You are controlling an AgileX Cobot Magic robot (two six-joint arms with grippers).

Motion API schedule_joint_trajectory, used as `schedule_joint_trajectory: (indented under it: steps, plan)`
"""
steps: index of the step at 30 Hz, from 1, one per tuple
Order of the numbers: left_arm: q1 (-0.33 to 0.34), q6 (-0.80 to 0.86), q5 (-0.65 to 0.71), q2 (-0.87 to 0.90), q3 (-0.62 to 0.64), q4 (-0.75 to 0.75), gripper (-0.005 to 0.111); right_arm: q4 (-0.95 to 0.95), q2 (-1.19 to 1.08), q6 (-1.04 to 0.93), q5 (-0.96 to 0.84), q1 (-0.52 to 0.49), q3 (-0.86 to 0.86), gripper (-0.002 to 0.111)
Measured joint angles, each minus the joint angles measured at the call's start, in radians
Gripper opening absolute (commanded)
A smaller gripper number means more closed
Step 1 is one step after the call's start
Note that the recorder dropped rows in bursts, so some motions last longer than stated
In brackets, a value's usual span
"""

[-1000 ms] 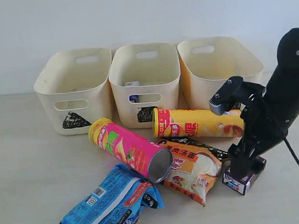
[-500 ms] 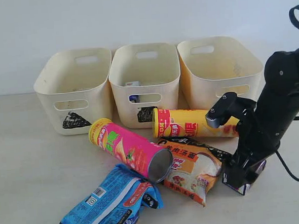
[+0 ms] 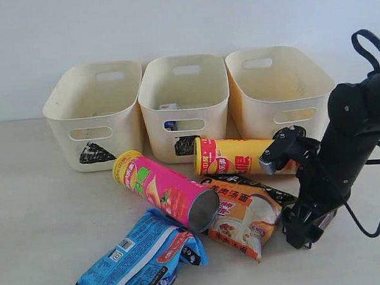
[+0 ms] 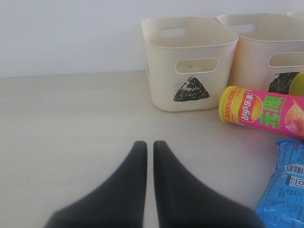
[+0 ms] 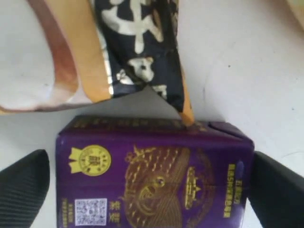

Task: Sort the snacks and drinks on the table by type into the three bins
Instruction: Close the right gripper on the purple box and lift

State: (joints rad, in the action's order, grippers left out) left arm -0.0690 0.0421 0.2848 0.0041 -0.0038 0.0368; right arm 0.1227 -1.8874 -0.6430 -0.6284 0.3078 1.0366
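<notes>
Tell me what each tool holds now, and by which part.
Nothing yet. The left tool is shut, empty; the right tool, open, has fingers flanking the short ends of the purple carton.

- Exterior view: bright, even, diffuse light. The pale surface (image 3: pixel 33 210) and the wall behind it look almost washed out.
- Shadows there are soft and short, darkest under the pink tube (image 3: pixel 167 190).
- Left wrist view: the left end effector (image 4: pixel 149 146) at lower centre is dark and soft-edged, while the triangle bin (image 4: pixel 187 61) is sharp.
- Right wrist view: very close and slightly soft. The purple carton (image 5: pixel 152 171) has slightly smeared gold print, and the right end effector (image 5: pixel 151 190) blurs in both lower corners.
</notes>
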Motion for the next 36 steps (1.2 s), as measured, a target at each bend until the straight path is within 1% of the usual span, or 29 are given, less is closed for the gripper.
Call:
schedule_joint_trajectory:
  steps: [5, 6, 7, 8, 9, 11, 13, 14, 26, 31, 36]
  plan:
    - [0.0, 0.0, 0.0, 0.0, 0.0, 0.0, 0.004, 0.0, -0.002, 0.018, 0.002, 0.0, 0.0, 0.104]
    - [0.0, 0.0, 0.0, 0.0, 0.0, 0.0, 0.004, 0.0, -0.003, 0.02, 0.002, 0.0, 0.0, 0.102]
    - [0.0, 0.0, 0.0, 0.0, 0.0, 0.0, 0.004, 0.0, -0.003, 0.022, 0.002, 0.0, 0.0, 0.097]
    - [0.0, 0.0, 0.0, 0.0, 0.0, 0.0, 0.004, 0.0, -0.004, 0.022, 0.002, 0.0, 0.0, 0.09]
    - [0.0, 0.0, 0.0, 0.0, 0.0, 0.0, 0.004, 0.0, -0.004, 0.022, 0.0, 0.0, 0.0, 0.079]
    - [0.0, 0.0, 0.0, 0.0, 0.0, 0.0, 0.004, 0.0, -0.004, 0.026, -0.004, 0.0, 0.0, 0.051]
    - [0.0, 0.0, 0.0, 0.0, 0.0, 0.0, 0.004, 0.0, -0.004, 0.029, -0.004, -0.001, 0.0, 0.009]
    - [0.0, 0.0, 0.0, 0.0, 0.0, 0.0, 0.004, 0.0, -0.004, 0.029, -0.004, -0.001, 0.0, 0.001]
    - [0.0, 0.0, 0.0, 0.0, 0.0, 0.0, 0.004, -0.002, 0.0, 0.027, -0.02, -0.001, 0.0, 0.0]
    - [0.0, 0.0, 0.0, 0.0, 0.0, 0.0, 0.004, -0.006, 0.059, 0.027, -0.051, -0.001, 0.0, 0.0]
    - [0.0, 0.0, 0.0, 0.0, 0.0, 0.0, 0.004, -0.029, 0.142, 0.027, -0.131, -0.001, 0.0, 0.0]
